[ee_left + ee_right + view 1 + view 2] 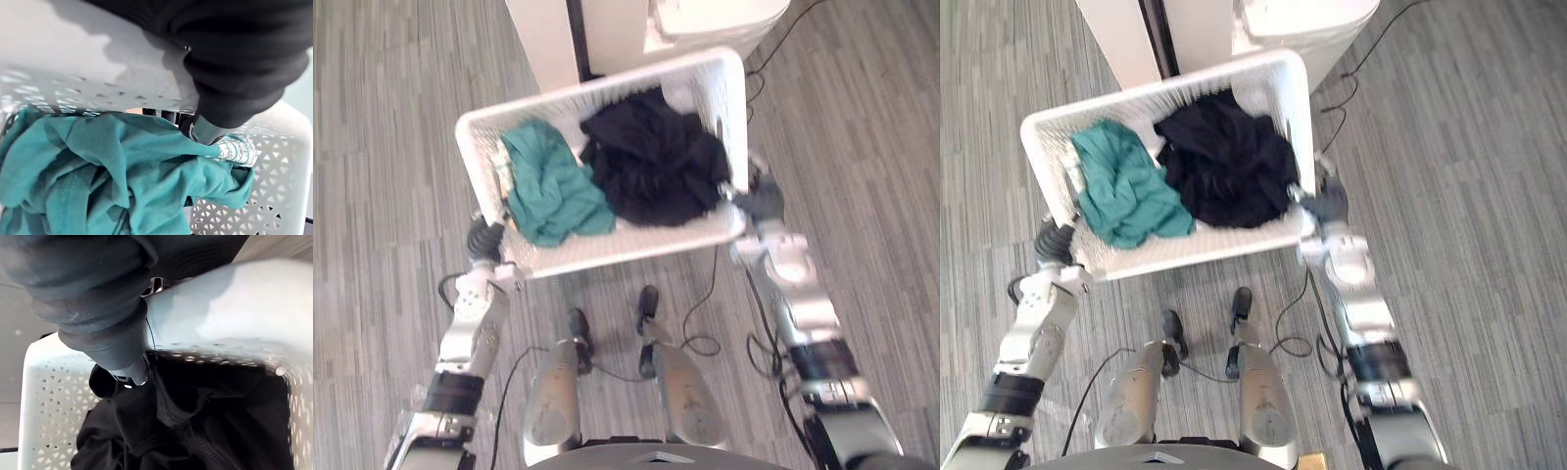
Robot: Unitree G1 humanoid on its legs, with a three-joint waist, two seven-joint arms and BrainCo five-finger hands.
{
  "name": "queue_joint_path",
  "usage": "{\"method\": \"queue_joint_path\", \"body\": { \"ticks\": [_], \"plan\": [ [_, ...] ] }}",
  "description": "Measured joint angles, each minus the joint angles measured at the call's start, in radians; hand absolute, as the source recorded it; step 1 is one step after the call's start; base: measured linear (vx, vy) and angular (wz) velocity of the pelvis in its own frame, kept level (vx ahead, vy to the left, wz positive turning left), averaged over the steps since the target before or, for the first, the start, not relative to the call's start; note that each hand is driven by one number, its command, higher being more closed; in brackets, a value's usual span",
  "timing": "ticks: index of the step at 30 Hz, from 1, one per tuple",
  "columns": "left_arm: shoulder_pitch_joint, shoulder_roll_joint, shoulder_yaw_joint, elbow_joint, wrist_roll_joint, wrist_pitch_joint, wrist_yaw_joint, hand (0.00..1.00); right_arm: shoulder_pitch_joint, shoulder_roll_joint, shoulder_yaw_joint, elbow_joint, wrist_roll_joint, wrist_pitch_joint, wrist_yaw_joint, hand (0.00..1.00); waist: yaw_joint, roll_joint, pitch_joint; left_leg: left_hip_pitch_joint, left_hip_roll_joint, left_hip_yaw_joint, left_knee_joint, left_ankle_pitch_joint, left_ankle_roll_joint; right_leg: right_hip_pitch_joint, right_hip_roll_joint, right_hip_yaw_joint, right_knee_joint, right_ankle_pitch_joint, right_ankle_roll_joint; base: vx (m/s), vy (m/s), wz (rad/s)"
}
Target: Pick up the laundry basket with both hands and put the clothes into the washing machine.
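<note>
Left robot hand [485, 238] and right robot hand [761, 199] clamped side rims of the laundry basket [607, 90], centre frame, clothes [651, 157] inside; it needed level carrying to the washing machine [715, 20].

- The floor [862, 147] is covered in narrow grey planks with a streaked, wood-grain look, laid in staggered rows
- A white upright unit [543, 39] stands on the floor at the far edge, with a dark vertical strip [576, 34] down its face
- The light is bright and even, with only soft shadows on the floor
</note>
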Motion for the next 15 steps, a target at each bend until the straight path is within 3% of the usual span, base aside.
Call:
{"method": "queue_joint_path", "body": {
  "ticks": [3, 4, 5, 7, 8, 10, 12, 13, 14, 15],
  "plan": [
    [0.108, -0.024, -0.014, -0.052, 0.044, 0.016, -0.015, 1.0, 0.125, 0.061, -0.038, -0.022, 0.0, -0.004, 0.035, 1.0, -0.006, -0.001, -0.027, 0.027, 0.029, 0.034, 0.059, -0.052, -0.002, 0.017, 0.025, 0.042, 0.026, -0.016, 0.005, 0.05, 0.05, -0.53],
    [0.164, -0.035, -0.018, -0.075, 0.072, 0.029, -0.018, 1.0, 0.185, 0.09, -0.045, -0.022, 0.0, -0.003, 0.051, 1.0, -0.005, -0.002, -0.046, 0.038, 0.054, 0.038, 0.13, -0.101, -0.007, 0.012, 0.05, 0.087, 0.068, -0.031, 0.0, 0.04, 0.037, -0.9],
    [0.184, -0.035, -0.018, -0.082, 0.079, 0.029, -0.018, 1.0, 0.197, 0.101, -0.047, -0.022, 0.0, -0.003, 0.059, 1.0, 0.0, -0.002, -0.046, 0.046, 0.055, 0.002, 0.161, -0.123, -0.008, 0.012, 0.063, 0.115, 0.092, -0.042, 0.002, 0.02, 0.081, -1.55],
    [0.28, -0.047, -0.028, -0.117, 0.1, 0.029, -0.018, 1.0, 0.247, 0.132, -0.057, -0.022, 0.0, -0.003, 0.083, 1.0, 0.011, 0.007, -0.076, 0.08, 0.009, -0.269, 0.246, -0.237, -0.022, 0.006, 0.134, 0.273, 0.143, -0.07, 0.02, -0.08, 0.131, -2.04],
    [0.287, -0.049, -0.035, -0.117, 0.1, 0.029, -0.019, 1.0, 0.258, 0.135, -0.061, -0.022, 0.0, -0.003, 0.084, 1.0, 0.007, 0.009, -0.086, 0.083, 0.005, -0.278, 0.249, -0.25, -0.034, 0.006, 0.141, 0.287, 0.141, -0.07, 0.023, -0.12, 0.181, -1.7],
    [0.304, -0.044, -0.086, -0.11, 0.12, 0.029, -0.032, 1.0, 0.326, 0.155, -0.107, -0.023, 0.0, -0.005, 0.098, 1.0, -0.031, 0.001, -0.131, 0.108, -0.025, -0.261, 0.241, -0.284, -0.017, 0.021, 0.151, 0.381, 0.097, -0.069, 0.059, -0.08, 0.226, -1.11],
    [0.329, -0.039, -0.149, -0.092, 0.137, 0.029, -0.065, 1.0, 0.402, 0.18, -0.168, -0.045, -0.001, -0.013, 0.105, 1.0, -0.078, -0.017, -0.18, 0.129, -0.052, -0.139, 0.21, -0.265, 0.021, 0.024, 0.147, 0.532, 0.014, -0.039, 0.098, -0.07, 0.27, -1.59],
    [0.332, -0.041, -0.16, -0.085, 0.137, 0.03, -0.074, 1.0, 0.416, 0.18, -0.181, -0.057, -0.006, -0.014, 0.104, 1.0, -0.091, -0.018, -0.187, 0.127, -0.053, -0.098, 0.209, -0.263, 0.031, 0.016, 0.142, 0.549, -0.006, -0.043, 0.094, -0.09, 0.24, -1.86],
    [0.323, -0.04, -0.182, -0.062, 0.137, 0.031, -0.086, 1.0, 0.43, 0.184, -0.207, -0.071, -0.029, -0.016, 0.101, 1.0, -0.104, -0.011, -0.189, 0.129, -0.044, -0.014, 0.183, -0.238, 0.076, -0.009, 0.125, 0.507, -0.024, -0.087, 0.037, -0.11, 0.196, -2.06],
    [0.315, -0.039, -0.19, -0.041, 0.137, 0.043, -0.104, 1.0, 0.436, 0.211, -0.232, -0.073, -0.041, -0.015, 0.096, 1.0, -0.105, -0.011, -0.188, 0.149, -0.034, 0.086, 0.134, -0.225, 0.099, -0.071, 0.086, 0.296, 0.046, -0.11, -0.005, -0.13, 0.218, -2.39]
  ]
}}
